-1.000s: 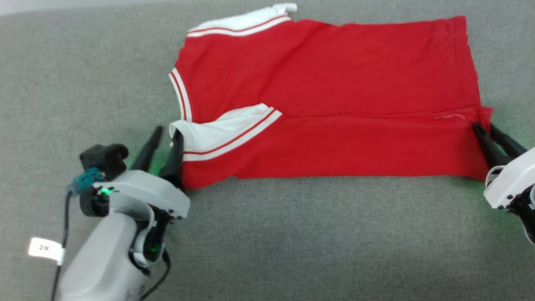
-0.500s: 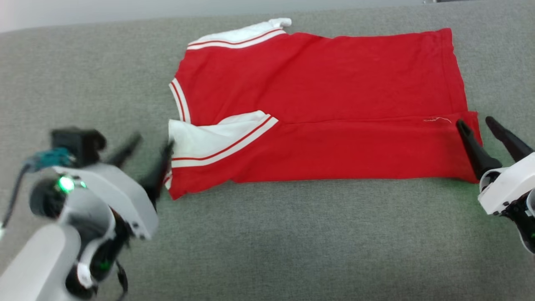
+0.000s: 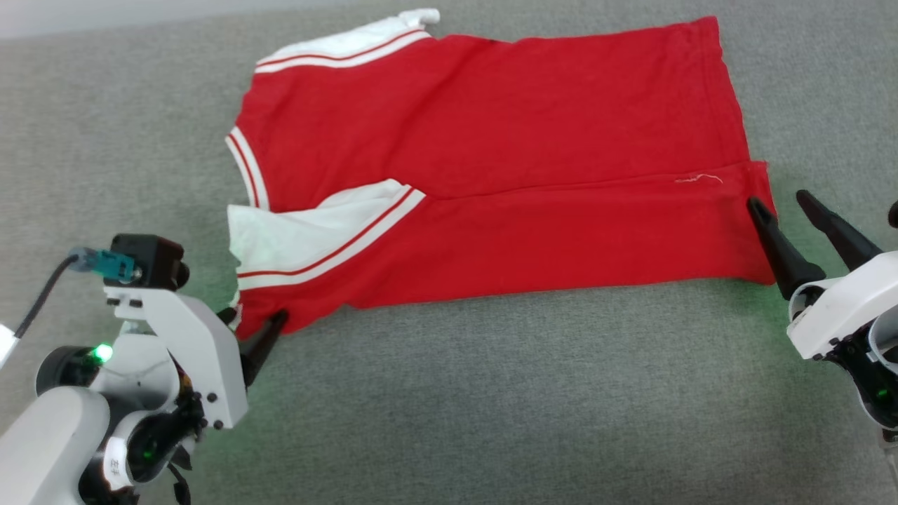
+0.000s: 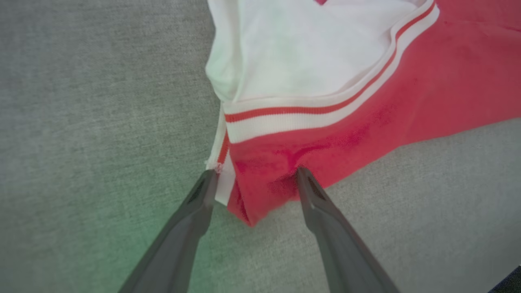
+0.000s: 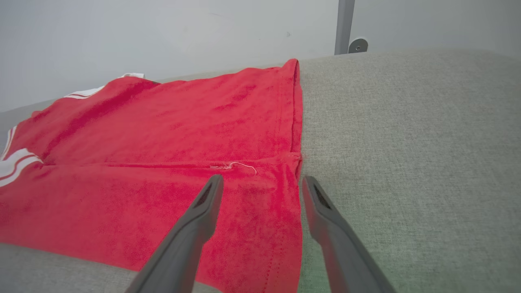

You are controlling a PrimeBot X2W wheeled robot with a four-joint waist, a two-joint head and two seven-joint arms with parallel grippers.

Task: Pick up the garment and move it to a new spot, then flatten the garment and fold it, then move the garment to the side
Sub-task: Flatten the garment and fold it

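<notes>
You are looking down at a grey cloth-covered counter (image 3: 491, 407), and the garment (image 3: 491, 140) is lying spread across the middle of it, collar end toward the left and hem toward the right. Its near long edge is lying doubled over onto the body, with the near sleeve (image 3: 302, 238) turned in on top, so the first lengthwise fold appears to be in place.

Both claws are standing apart and gripping nothing. The left claw (image 3: 254, 319) is sitting at the near left corner, its fingers straddling the red corner just below the sleeve's striped cuff. The right claw (image 3: 776, 198) is hanging at the near hem corner, one finger over the cloth and the other just off the edge, over bare counter. Each is sitting where a corner would be pinched to carry a fold across, which is likely why they are posted at the two ends.

A small loose thread (image 3: 698, 179) is showing near the hem, beside the folded edge. You are probably closing the claws on the near-side corners next.
</notes>
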